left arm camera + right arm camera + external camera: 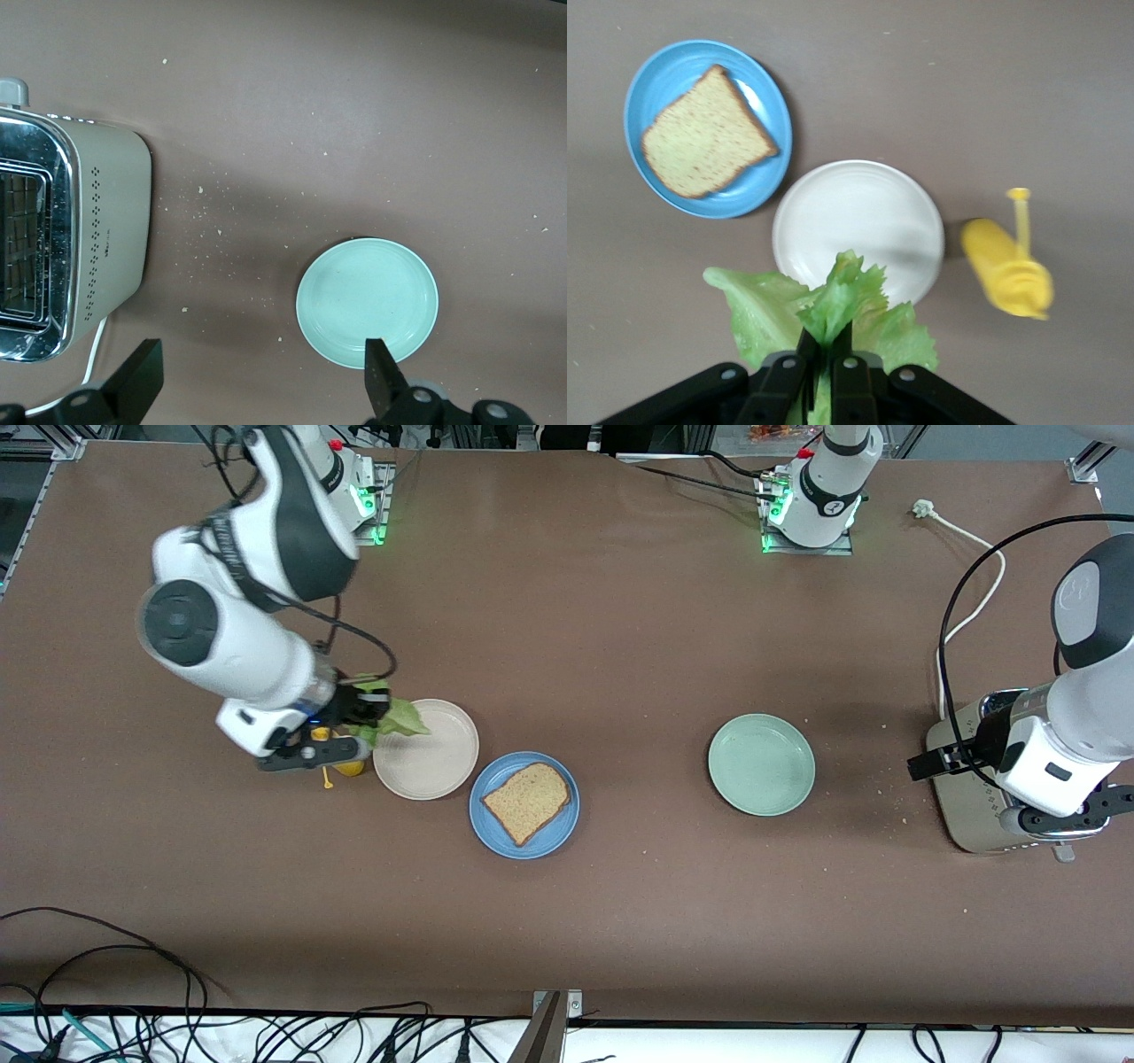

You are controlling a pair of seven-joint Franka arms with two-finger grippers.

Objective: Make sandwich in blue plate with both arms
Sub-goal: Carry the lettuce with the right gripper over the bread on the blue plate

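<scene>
1. Right hand (372, 707), left of frame, is clamped on the lettuce (399, 719), hanging over the beige plate (434, 766).
2. Bread slice (526, 801) sits on the blue plate (496, 837), lower-center.
3. Left hand (261, 376) waits spread wide at far right, between the toaster (106, 239) and the green plate (762, 764).

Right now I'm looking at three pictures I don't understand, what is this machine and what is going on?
These are two white robot arms at a brown table. One picture looks down from a high camera facing them; the other two come from cameras on each arm's wrist.

On the table lie a blue plate with a bread slice, a beige plate, a green plate, a yellow bottle and a toaster.

The right gripper has its fingers shut on a lettuce leaf, over the edge of the beige plate. The left gripper waits with fingers open, over the table between toaster and green plate.
</scene>
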